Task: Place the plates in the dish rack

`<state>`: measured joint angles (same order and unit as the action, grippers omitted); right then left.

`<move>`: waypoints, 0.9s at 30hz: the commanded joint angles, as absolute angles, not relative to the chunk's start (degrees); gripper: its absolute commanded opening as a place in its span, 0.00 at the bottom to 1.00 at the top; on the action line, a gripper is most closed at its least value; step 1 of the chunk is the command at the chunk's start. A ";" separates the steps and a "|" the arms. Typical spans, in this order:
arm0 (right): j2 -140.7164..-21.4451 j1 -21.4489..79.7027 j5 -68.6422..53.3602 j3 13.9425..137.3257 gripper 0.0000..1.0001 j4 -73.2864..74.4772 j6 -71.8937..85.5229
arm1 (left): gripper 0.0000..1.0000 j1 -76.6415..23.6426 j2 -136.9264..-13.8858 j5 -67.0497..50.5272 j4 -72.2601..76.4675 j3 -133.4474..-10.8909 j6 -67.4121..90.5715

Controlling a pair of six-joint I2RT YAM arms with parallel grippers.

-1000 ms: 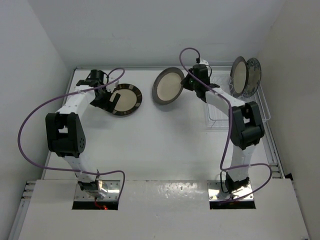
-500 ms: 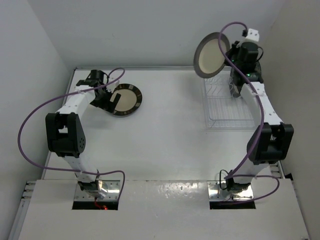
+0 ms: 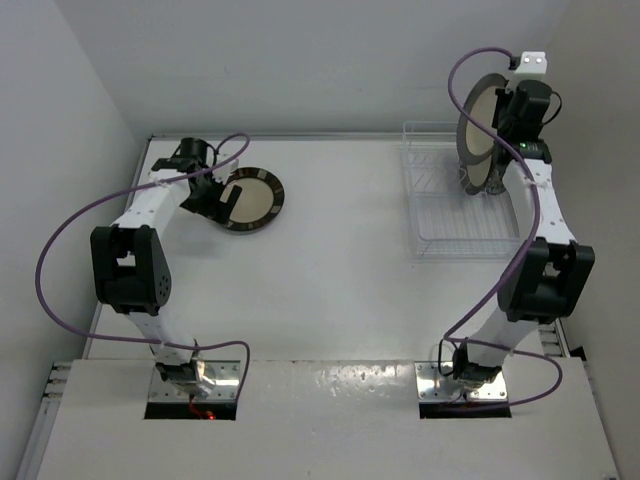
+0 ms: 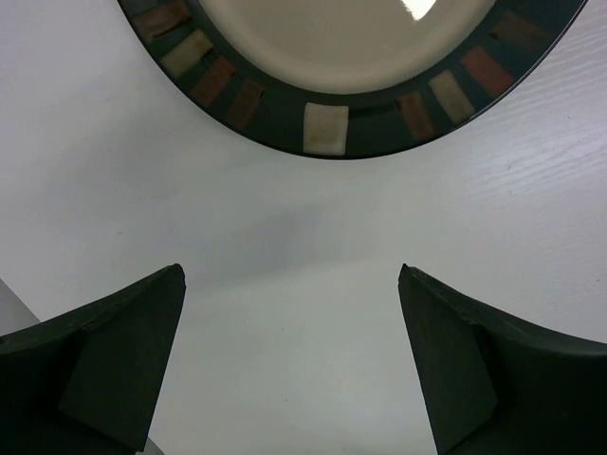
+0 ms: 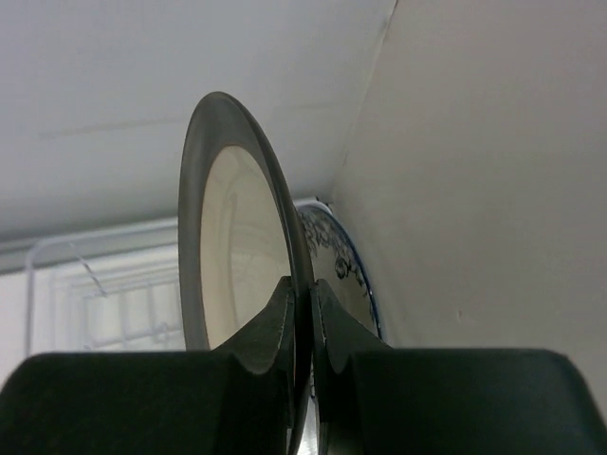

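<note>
The right fingers (image 5: 275, 327) are pressing together on the upper right rim of the grey-rimmed plate (image 5: 232, 237), holding it on edge over the far right part of the rack (image 3: 440, 215). In the top view the right arm and its purple cable (image 3: 462, 75) are crossing in front of this plate, so only its left part is showing. Its lower edge is not touching the rack's tines. Just under it a dark sliver of rim is peeking out beside the arm, too covered to tell which plate it belongs to.

In the right wrist view the blue plate (image 5: 340, 265) is standing on edge just behind the held one, on the rack's right side next to the wall. Only a crescent of its flowered rim is showing, and the fingers are cutting off its foot. The rack itself is appearing there only as pale, blurred wires to the left of the held plate.

The left fingers (image 4: 133, 346) are standing wide apart, gripping nothing, low over the tabletop (image 3: 340, 270) well to the left of the rack. They are not touching the tabletop. The brown plate (image 3: 255, 197) is lying flat just beyond their tips. The left wrist view is cutting it off, showing only the near arc of its striped rim and part of the cream centre, and in the top view the fingers are covering its left edge
</note>
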<state>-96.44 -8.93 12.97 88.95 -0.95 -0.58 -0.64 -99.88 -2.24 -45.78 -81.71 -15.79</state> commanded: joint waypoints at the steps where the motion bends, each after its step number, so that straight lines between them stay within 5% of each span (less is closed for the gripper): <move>1: -96.59 -8.53 14.15 91.67 0.00 -12.48 -6.23 | 1.00 -0.09 -99.14 -2.55 -45.97 -83.23 -15.47; 18: -99.05 -2.29 20.82 80.43 0.00 -25.46 -25.48 | 1.00 -0.09 -99.14 -2.02 -45.97 -83.23 -15.47; 27: -97.82 -1.14 24.43 86.13 0.00 -26.89 -23.37 | 1.00 -0.09 -99.14 -2.02 -46.49 -83.23 -15.47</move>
